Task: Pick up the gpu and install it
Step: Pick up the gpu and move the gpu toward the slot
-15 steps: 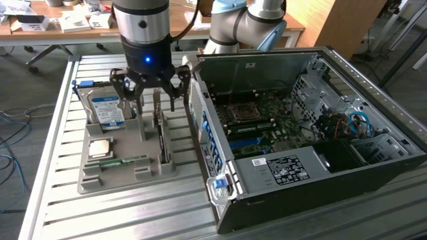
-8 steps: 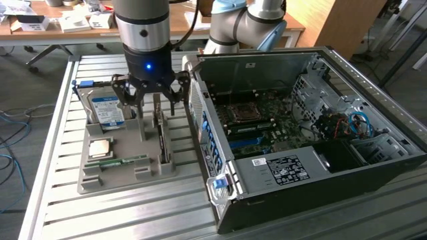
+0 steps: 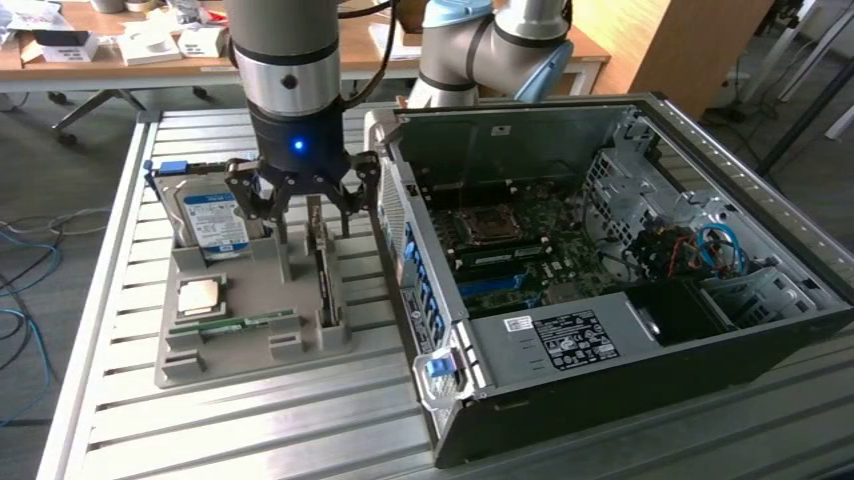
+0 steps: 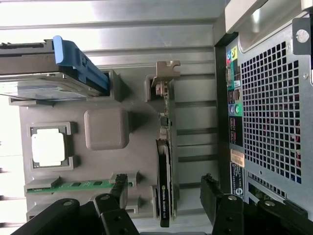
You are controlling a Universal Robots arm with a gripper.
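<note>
Grey plastic holder [image 3: 220, 365] on the slatted metal tabletop [image 3: 120, 420] carries the gpu [image 3: 324, 275]. The card stands on its long edge in a slot along the holder's right side, just beside the open computer case [image 3: 641, 400]. Its long axis runs near to far, parallel to the case's side. Its thin dark edge faces up and its metal bracket [image 4: 166, 73] is at the far end. To its left in the same holder sit the hard drive [image 3: 214, 220], a processor chip [image 3: 200, 295] and a green memory stick [image 3: 247, 322], all apart from the card.

The fingers [image 3: 254, 200] hang above the gpu, spread as wide as they go and holding nothing. One finger stands to the card's left and the other to its right, so the gap between them spans the card's thin dimension, and the card lies straight below that gap. In the wrist view the fingers [image 4: 215, 200] flank the dark edge with clear space on both sides and no contact. By the look of it the grasp is not yet made and the card sits in its slot.
</note>
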